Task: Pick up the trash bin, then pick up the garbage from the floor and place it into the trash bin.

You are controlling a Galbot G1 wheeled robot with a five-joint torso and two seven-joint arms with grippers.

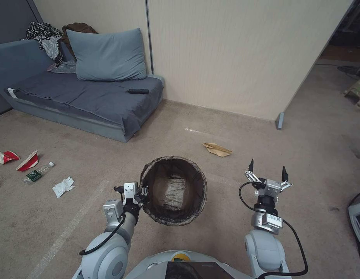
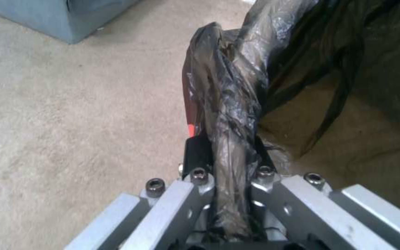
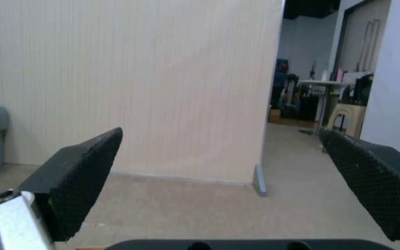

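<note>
Ahead of you, your left gripper (image 1: 144,190) pinches the bin (image 1: 173,190) rim; your right gripper (image 1: 267,169) hangs beside it, fingers spread.

A staged living-room corner, likely inside a lab: a grey sofa bed (image 1: 87,97) with 1 pillow (image 1: 106,55) at 11 o'clock, beige carpet (image 1: 265,155), a partition panel (image 1: 242,54) at 12, cluttered workspace (image 3: 320,93) beyond at 2.
</note>
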